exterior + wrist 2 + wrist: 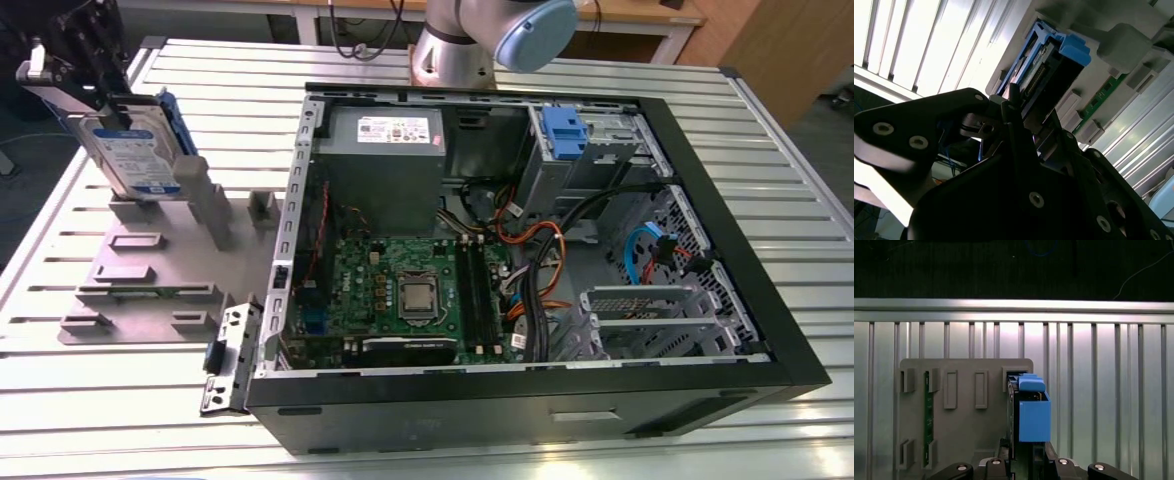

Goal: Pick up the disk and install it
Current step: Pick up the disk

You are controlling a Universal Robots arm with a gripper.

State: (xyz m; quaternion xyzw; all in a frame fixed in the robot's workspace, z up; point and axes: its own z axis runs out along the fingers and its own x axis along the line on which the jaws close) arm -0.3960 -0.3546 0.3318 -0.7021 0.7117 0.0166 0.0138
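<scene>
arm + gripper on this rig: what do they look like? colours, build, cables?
The arm is a silver metal tube with a rounded, pale blue-grey joint cap. The gripper is black. In both wrist views it is built of flat, angular links dotted with silver screw heads. In the exterior view a silvery bracket sits on one side. I can't make out cables on either.

Glossy ribbed metal table (pixel 107 400), matt grey plastic fixture (pixel 147 300), blue plastic-framed disk (pixel 134 155).
</scene>
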